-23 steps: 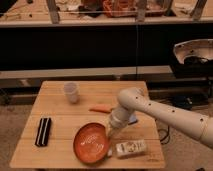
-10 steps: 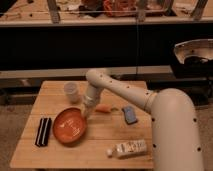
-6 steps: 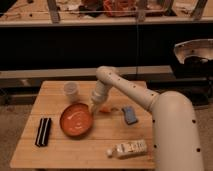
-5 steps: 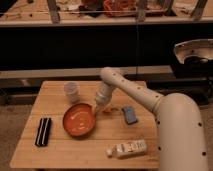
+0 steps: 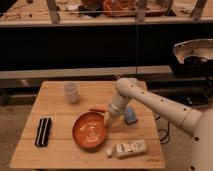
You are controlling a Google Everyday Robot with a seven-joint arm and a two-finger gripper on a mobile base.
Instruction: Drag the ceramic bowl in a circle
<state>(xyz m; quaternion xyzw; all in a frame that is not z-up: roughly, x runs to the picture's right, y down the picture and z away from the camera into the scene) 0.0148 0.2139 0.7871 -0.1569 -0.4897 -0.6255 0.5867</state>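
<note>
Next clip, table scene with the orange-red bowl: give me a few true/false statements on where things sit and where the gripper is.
1. The gripper is at the right rim of the ceramic bowl. True.
2. The translucent white cup stands inside the bowl. False: it stands apart, toward the table's back left.
3. A black ribbed object lies left of the bowl. True.
4. The white packet lies at the table's back edge. False: it lies near the front edge, right of the bowl.
5. A blue object lies right of the gripper. True.
</note>
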